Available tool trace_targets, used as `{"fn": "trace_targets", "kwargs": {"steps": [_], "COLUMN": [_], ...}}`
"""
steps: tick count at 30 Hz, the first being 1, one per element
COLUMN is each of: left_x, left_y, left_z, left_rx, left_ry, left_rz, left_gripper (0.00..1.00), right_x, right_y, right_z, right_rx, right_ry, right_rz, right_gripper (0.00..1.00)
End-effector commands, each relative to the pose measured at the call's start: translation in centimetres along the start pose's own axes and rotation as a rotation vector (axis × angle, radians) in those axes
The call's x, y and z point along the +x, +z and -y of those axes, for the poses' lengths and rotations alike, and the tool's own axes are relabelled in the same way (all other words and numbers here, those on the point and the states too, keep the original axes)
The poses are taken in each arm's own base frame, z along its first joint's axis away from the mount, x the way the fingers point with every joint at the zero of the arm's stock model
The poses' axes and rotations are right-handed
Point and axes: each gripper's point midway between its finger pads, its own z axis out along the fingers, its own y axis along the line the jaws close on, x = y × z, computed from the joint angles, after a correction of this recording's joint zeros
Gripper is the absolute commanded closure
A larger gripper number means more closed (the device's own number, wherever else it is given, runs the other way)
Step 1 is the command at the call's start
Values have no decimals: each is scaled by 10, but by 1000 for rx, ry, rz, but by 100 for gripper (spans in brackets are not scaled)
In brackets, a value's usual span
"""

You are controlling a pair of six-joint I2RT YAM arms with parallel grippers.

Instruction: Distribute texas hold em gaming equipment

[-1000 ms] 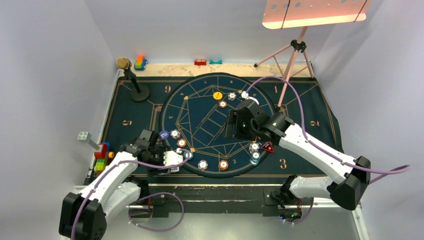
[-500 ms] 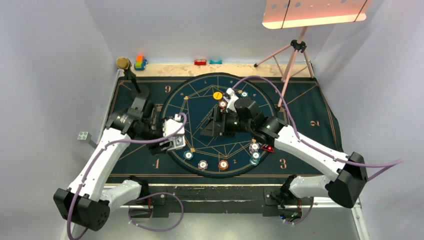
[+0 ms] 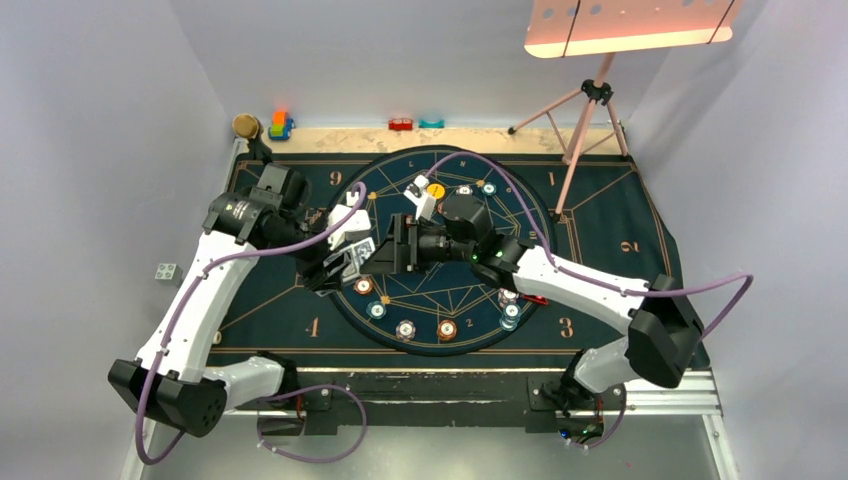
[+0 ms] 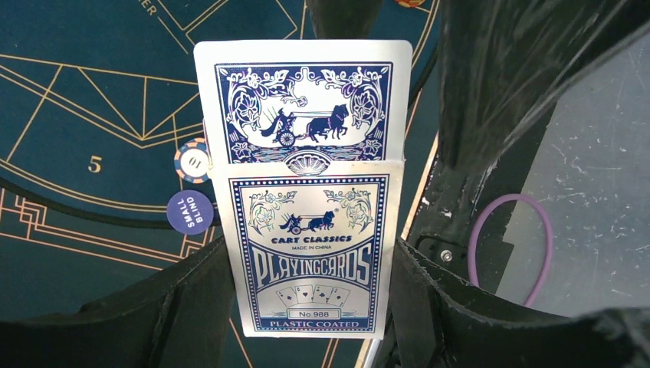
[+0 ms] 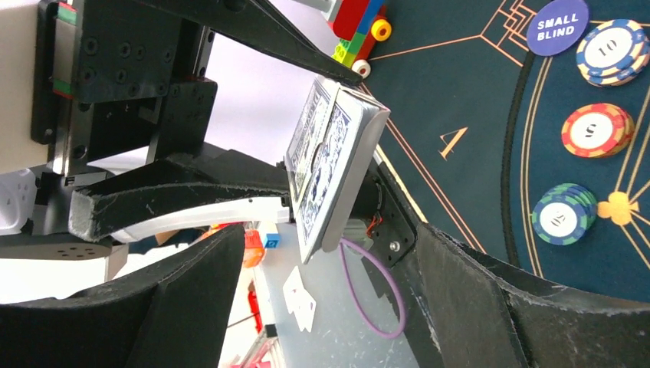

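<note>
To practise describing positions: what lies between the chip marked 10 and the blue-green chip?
A red-and-yellow chip sits between the chip marked 10 and the blue-green chip; the right wrist view shows it.

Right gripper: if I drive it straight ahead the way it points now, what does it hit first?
The card box, clamped in the left gripper, sits dead ahead, framed by the fingers of the open right gripper. Nothing seems to lie between them, though depth is unclear.
</note>
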Motion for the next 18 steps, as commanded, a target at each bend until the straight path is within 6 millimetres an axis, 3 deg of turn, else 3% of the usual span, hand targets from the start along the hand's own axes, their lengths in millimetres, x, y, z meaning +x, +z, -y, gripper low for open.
{"fn": "trace_targets", "kwargs": {"steps": [1, 9, 18], "left_x": [-12, -15, -13], "left_y": [-8, -10, -12], "left_z": [8, 12, 14], "left_rx": [14, 17, 10], "left_ry": [-17, -10, -3], "left_rz": [46, 66, 63], "left_gripper": [98, 98, 98], "right_x": [-13, -17, -12], "right_y": [8, 26, 34], "right_z": [-37, -38, -41], "right_rx": [-120, -139, -193], "right_ry": [-43, -33, 8], "right_rz": [13, -6, -33], "right_gripper": [13, 19, 42]}}
